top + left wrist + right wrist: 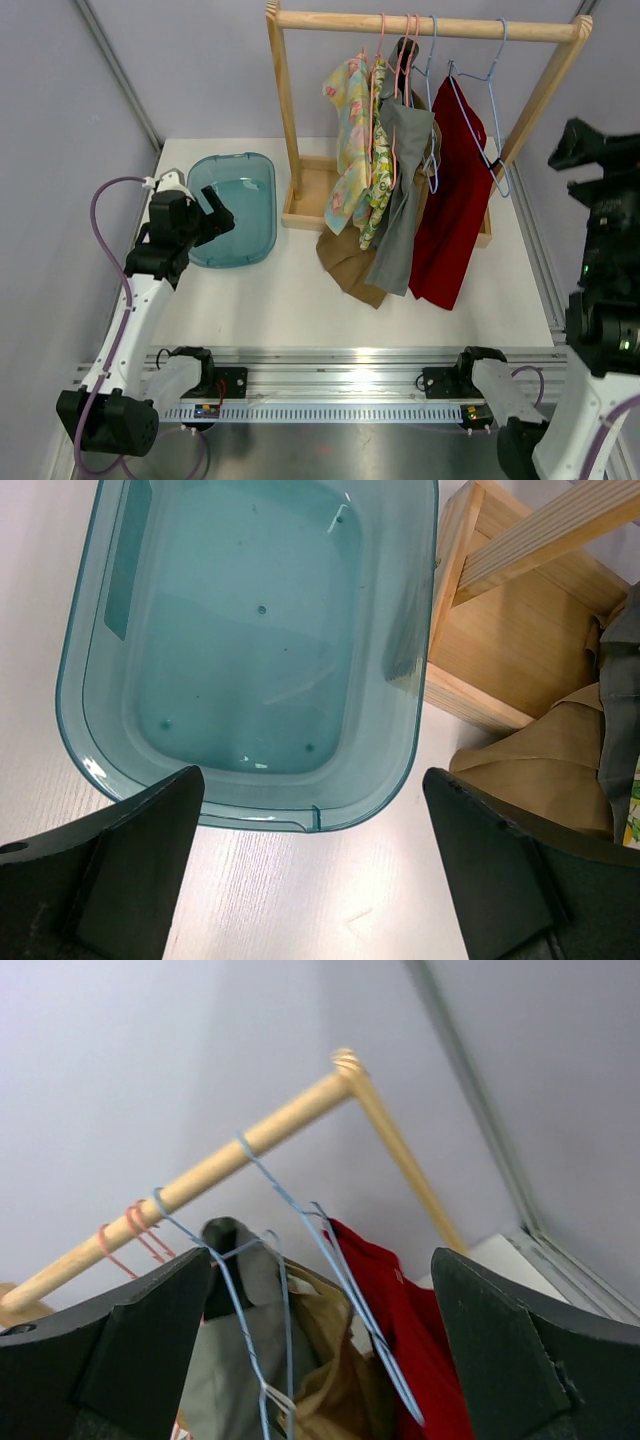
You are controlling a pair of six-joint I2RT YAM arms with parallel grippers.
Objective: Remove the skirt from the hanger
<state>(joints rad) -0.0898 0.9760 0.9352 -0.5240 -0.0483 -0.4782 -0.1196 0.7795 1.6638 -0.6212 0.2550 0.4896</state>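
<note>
Rack (290, 120) at 12 o'clock on the table (300, 300), several garments crowded along its rail (430, 25).

The skirt (455, 200), as we read it, is the red piece at about 1 o'clock, at the right end of the row. We cannot rule out the tan garment (345, 265) that sags onto the tabletop. The red piece hangs from a blue wire hanger (478, 110) and touches the grey garment (405, 200) on its 9 o'clock side. We cannot tell whether it is clipped or draped there.

Handling, our judgement:
- Light, limp cloth with no stiffness, so it will fold and swing when pulled. Not fragile.
- The thin hanger looks free to slide along the rail, so a plain tug may carry it along.
- Best hold is a gathered pinch near the top edge, on the bare 3 o'clock side away from the neighbours.
- The other arm should steady the hanger below its hook.

Left gripper (312, 780): jaws spread wide, nothing between them, poised over the teal bin (240, 215) at 9 o'clock.

Right gripper (322, 1260): jaws also wide and empty, raised at 3 o'clock, facing the rail, well apart from the cloth.
</note>
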